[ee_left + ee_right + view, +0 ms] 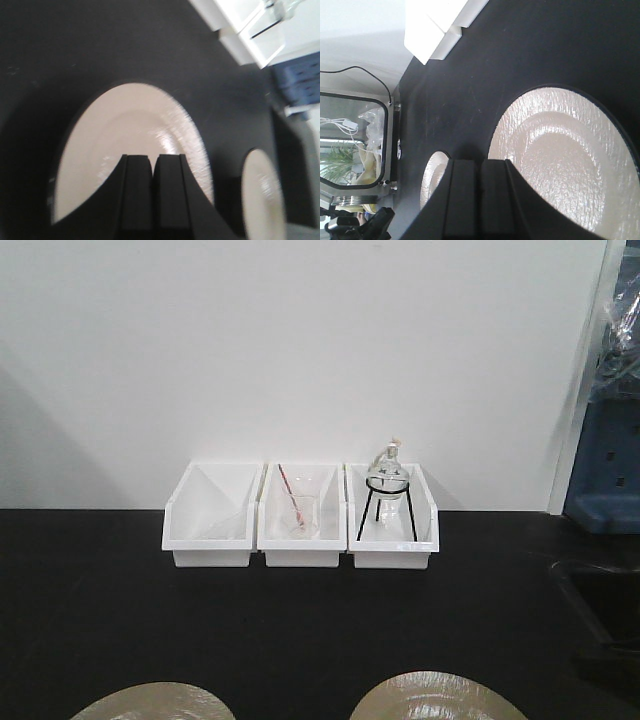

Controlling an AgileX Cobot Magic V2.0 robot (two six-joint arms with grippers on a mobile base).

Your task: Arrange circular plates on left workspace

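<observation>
Two tan plates (152, 702) (437, 697) lie flat and well apart on the black bench (300, 640) before three white bins (300, 540), one below the left pincer (153, 167), one below the right pincer (481, 172), both pincers clenched on nothing.

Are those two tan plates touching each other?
Apart. The front-facing view shows the left plate and the right plate with a strip of bare black countertop between them.
</observation>
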